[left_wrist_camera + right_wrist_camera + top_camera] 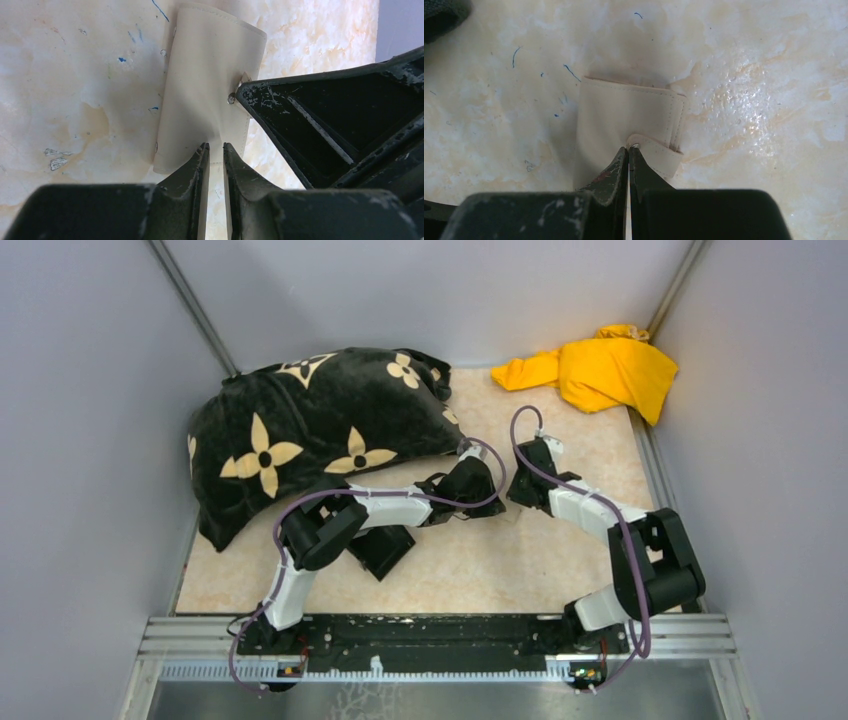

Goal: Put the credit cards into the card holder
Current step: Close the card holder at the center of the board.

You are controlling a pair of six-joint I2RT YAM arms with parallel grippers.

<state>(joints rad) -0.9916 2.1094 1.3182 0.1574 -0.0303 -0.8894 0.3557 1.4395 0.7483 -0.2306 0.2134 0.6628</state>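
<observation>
The tan card holder (205, 85) lies folded on the marbled tabletop. In the left wrist view my left gripper (215, 146) is slightly open at its near edge. In the right wrist view the card holder (619, 115) shows its clasp tab (659, 152), and my right gripper (629, 148) is shut on that tab's snap end. The right gripper's fingers (300, 100) also show in the left wrist view, touching the tab. In the top view both grippers meet at mid-table, left (482, 502) and right (516, 502), hiding the card holder. No credit cards are in view.
A black cube-shaped box (385, 548) sits under the left arm's forearm. A large black pillow with cream flowers (320, 430) fills the back left. A yellow cloth (600, 370) lies at the back right. Grey walls close in on three sides.
</observation>
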